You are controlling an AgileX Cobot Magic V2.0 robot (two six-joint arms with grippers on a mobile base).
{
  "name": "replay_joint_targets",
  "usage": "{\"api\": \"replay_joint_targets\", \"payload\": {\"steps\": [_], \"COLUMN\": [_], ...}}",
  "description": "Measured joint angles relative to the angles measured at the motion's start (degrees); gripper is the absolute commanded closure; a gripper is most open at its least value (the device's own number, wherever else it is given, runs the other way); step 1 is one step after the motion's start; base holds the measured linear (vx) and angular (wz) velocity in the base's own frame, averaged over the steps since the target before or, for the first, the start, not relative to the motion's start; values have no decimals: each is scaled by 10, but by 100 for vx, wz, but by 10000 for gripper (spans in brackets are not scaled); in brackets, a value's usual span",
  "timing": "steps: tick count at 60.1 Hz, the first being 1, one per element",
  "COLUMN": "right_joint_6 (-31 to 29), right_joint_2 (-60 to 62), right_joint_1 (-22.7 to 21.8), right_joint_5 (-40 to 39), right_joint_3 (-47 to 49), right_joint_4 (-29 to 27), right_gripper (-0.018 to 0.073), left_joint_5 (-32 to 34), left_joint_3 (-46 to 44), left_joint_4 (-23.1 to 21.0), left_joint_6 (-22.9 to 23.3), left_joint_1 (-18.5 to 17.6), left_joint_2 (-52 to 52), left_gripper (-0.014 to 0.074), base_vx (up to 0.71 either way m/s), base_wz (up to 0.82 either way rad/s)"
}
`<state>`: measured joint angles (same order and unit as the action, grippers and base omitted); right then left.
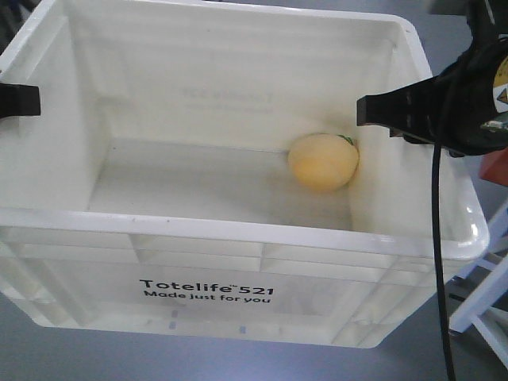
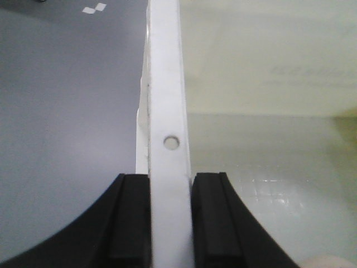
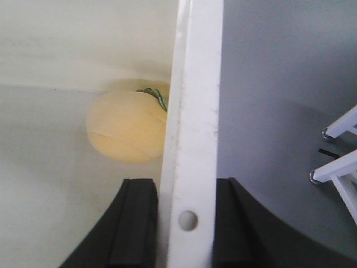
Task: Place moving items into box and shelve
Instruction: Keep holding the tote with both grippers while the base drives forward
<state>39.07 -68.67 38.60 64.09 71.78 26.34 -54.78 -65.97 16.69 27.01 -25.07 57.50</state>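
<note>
The box [image 1: 238,230], a large white tote printed "Totelife 521", fills the front view. One of the moving items, a pale yellow-orange peach-like lump [image 1: 321,161], lies on its floor against the right wall. My left gripper [image 1: 20,99] is shut on the box's left rim [image 2: 164,84], one black pad on each side [image 2: 170,184]. My right gripper [image 1: 389,111] is shut on the right rim [image 3: 198,84] in the same way [image 3: 187,187], just in front of the lump [image 3: 125,125]. A pale rounded edge [image 2: 330,262] shows low in the left wrist view; I cannot tell what it is.
Grey floor lies under and around the box. A white frame [image 1: 484,302] stands close to the box's right side, also in the right wrist view [image 3: 340,151]. A black cable [image 1: 438,262] hangs from the right arm across the box's right corner.
</note>
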Motion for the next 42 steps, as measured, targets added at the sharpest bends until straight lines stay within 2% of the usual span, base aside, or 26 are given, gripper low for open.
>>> {"api": "replay_joint_targets", "payload": {"steps": [42], "right_joint_6": [0], "right_joint_2": [0], "right_joint_1": [0], "right_joint_5": [1], "right_joint_3": [0], "right_joint_4": [0], "right_gripper": [571], "left_joint_5": [0], "left_joint_3": [0], "left_joint_4": [0], "left_joint_6": [0], "left_joint_1": [0], "left_joint_2": [0], "left_gripper": [611], "base_vx": [-16], "base_wz": [68]}}
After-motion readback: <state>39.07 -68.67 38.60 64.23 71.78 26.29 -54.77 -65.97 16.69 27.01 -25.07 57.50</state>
